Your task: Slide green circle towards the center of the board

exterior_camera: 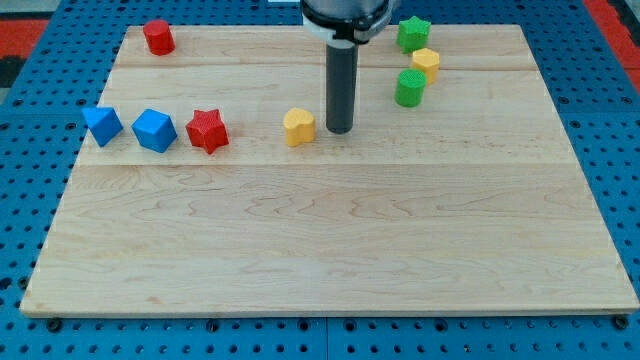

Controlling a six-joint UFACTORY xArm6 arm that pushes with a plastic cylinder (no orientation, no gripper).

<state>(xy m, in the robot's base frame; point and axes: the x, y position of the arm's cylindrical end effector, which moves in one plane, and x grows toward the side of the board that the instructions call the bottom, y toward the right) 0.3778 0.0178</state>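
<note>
The wooden tabletop (330, 250) carries seven non-task blocks. A red cylinder (158, 37) sits near the view's top left. A blue triangle (102, 125), a blue cube (154, 130) and a red star (207, 130) form a row at the view's left. A yellow heart (298, 127) lies near centre. A green star (412, 34) and a yellow block (425, 63) sit at the view's top right.

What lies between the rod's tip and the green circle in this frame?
Nothing: in the camera view only bare board separates my tip from the green circle, which sits up and to the view's right.
</note>
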